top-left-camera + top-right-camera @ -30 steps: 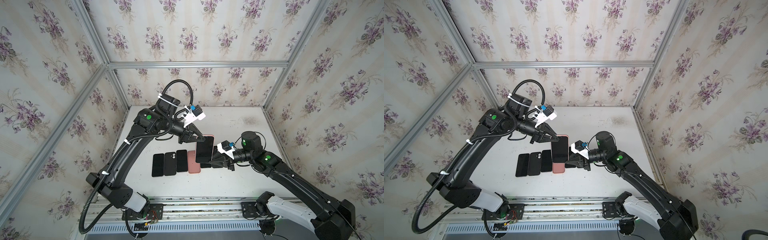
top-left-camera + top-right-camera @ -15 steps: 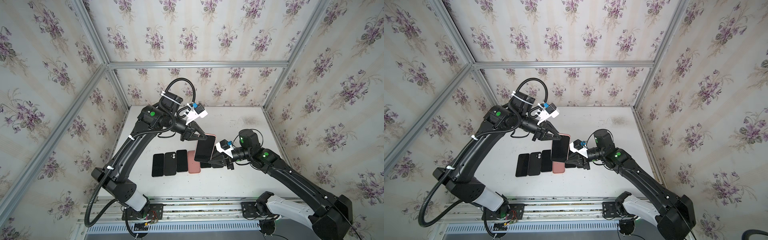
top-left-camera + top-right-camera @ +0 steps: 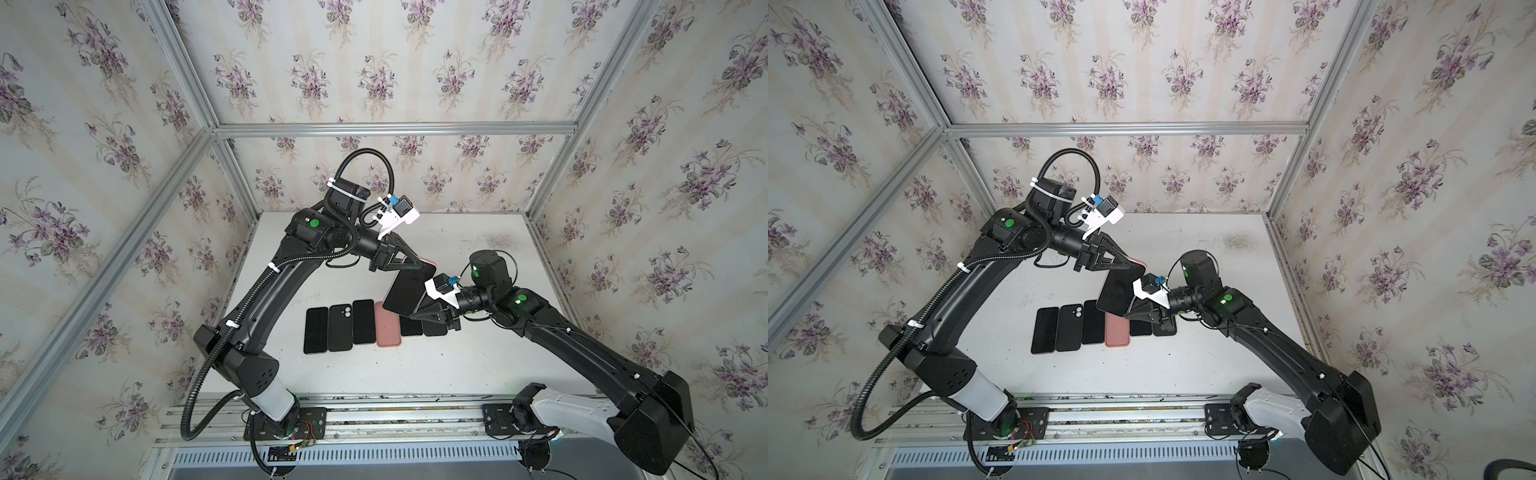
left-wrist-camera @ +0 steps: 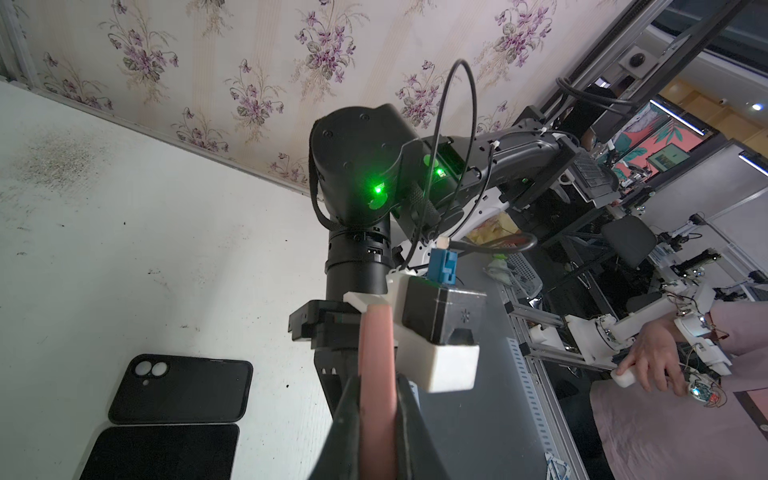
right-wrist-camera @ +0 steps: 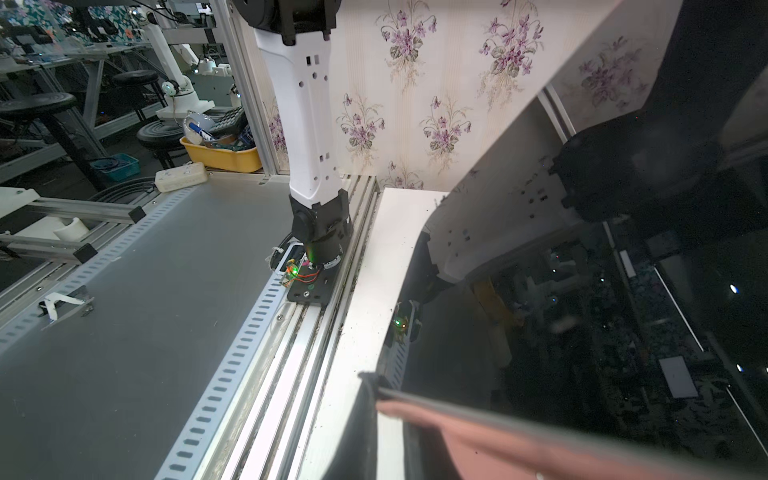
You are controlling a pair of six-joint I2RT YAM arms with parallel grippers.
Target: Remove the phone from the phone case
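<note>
The phone [image 3: 409,291] [image 3: 1117,291], with its dark screen facing up, is sitting inside a pink phone case [image 3: 424,262] [image 3: 1139,262]. Both arms are holding it tilted in the air above the white worktop [image 3: 457,365] [image 3: 1183,365], near the worktop's middle. Only a thin pink rim is showing around the far end of the screen in both top views.

The left gripper [image 3: 409,262] [image 3: 1121,262] is reaching in from the far-left side and is clamping down on the upper end of the phone case. In the left wrist view, its two black fingers [image 4: 353,415] are pressing on either face of the pink edge [image 4: 374,340], with no gap showing.

The right gripper [image 3: 415,315] [image 3: 1127,316] is coming from the right edge and is closing tightly on the lower end of the cased phone. In the right wrist view, the glossy screen [image 5: 582,332] is filling much of the right half of the frame, and the pink case [image 5: 498,444] is running along beneath it beside one dark finger [image 5: 359,415]. Whether that finger is pressing on glass or on the case rim cannot be told.

Below the held phone, a row of items is lying flat across the middle of the worktop:
- a black slab [image 3: 316,330] [image 3: 1044,330]
- a black case with camera cutouts [image 3: 340,327] [image 3: 1068,327] [image 4: 183,388]
- another black piece [image 3: 363,321] [image 3: 1093,322]
- an empty pink case [image 3: 387,328] [image 3: 1117,334]
- two more dark pieces [image 3: 434,329] [image 3: 1165,328], partly hidden under the right gripper
</note>
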